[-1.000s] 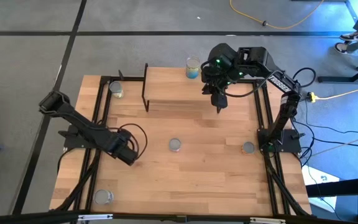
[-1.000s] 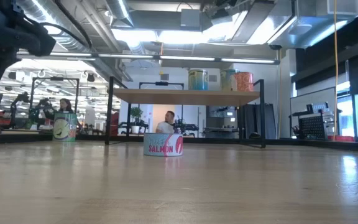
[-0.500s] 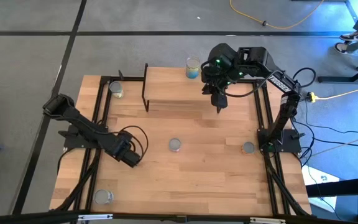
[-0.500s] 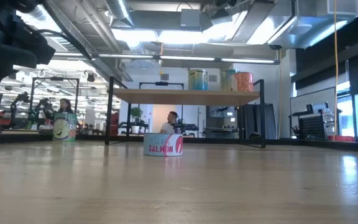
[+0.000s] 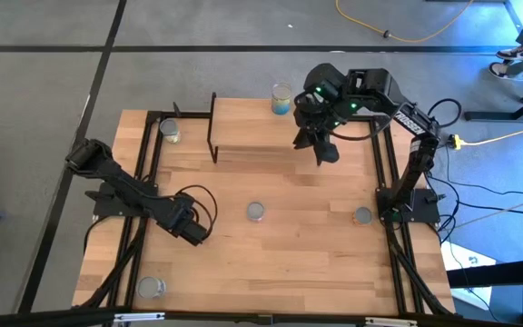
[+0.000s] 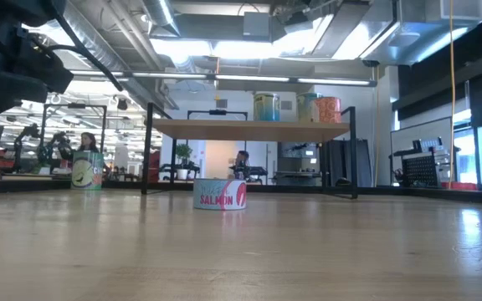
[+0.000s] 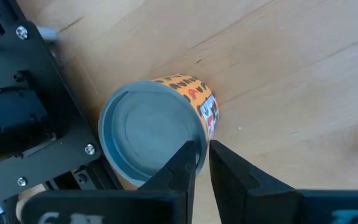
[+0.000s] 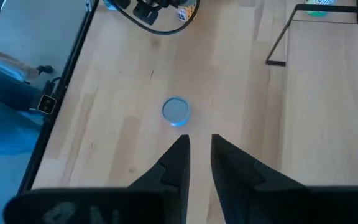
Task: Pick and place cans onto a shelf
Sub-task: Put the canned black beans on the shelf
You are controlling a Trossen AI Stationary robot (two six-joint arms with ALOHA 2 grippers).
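An orange-labelled can (image 7: 151, 130) with a silvery top stands upright on the table beside the left black rail. My left gripper (image 7: 202, 155) hangs over its rim, pointing steeply down, fingers a narrow gap apart. From overhead the left gripper (image 5: 193, 232) hides that can. My right gripper (image 5: 323, 154) hovers high over the shelf (image 5: 252, 127), holding nothing, with a narrow gap between its fingers (image 8: 180, 152). A low salmon can (image 5: 256, 212) sits on the table's middle. Three cans stand on the shelf top (image 6: 249, 130), one of them blue-green (image 6: 266, 106). My left gripper comes at the orange can from above, with one fingertip (image 7: 185, 155) over the can's top near its rim (image 7: 202, 134) and the other outside the wall. Whether the fingertips touch the can, I cannot tell.
A green can (image 5: 169, 130) stands at the far left by the rail, another can (image 5: 362, 215) by the right rail, and one (image 5: 151, 287) near the front left corner. Black rails (image 5: 143, 182) run along both table sides. Bare wood lies between the salmon can and the front edge.
My left gripper has sunk toward the table and shifted a little toward the table's right and near edge. My right gripper has stayed in place above the shelf, but its wrist has turned, so its fingers now slant.
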